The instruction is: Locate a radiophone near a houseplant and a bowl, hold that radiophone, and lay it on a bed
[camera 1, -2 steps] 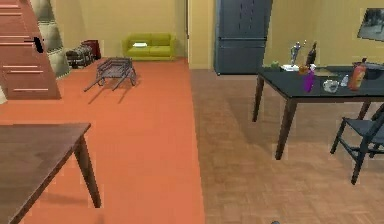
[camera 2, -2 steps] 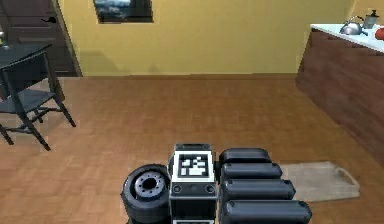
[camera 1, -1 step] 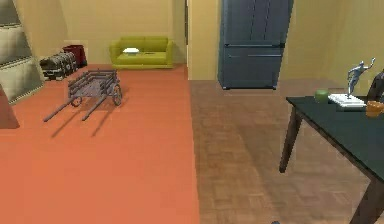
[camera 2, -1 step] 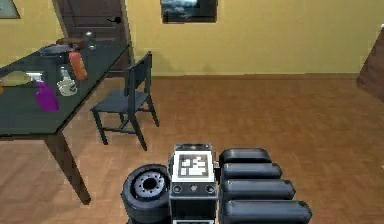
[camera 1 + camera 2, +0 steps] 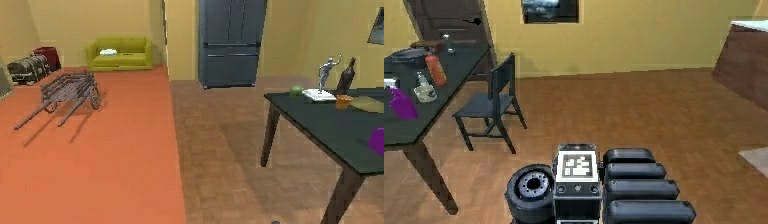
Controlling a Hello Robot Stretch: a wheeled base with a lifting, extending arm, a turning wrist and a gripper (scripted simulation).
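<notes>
Dark tabletop point(image 5: 459, 75) is the largest thing near the pincer point(image 5: 534, 192). It lies up and left of the pincer in the arm side view, well apart. Slate-blue chair point(image 5: 492, 100) is nearer the pincer, just beside the table's end.

Pincer's dark body sits low, left of the white marker square point(image 5: 577, 165). Fingers not made out, so cannot tell whether they are apart or together, nor whether anything is held.

On the table, beyond the pincer:
- dark bottle point(image 5: 347, 75)
- silver statuette point(image 5: 325, 72)
- orange bowl point(image 5: 343, 101)
- small green blob point(image 5: 296, 91), possibly the houseplant

No radiophone identified; judged to lie among that clutter.

Step in hand: locating. Next move calls for driving closer and bringing the table alongside the arm.
</notes>
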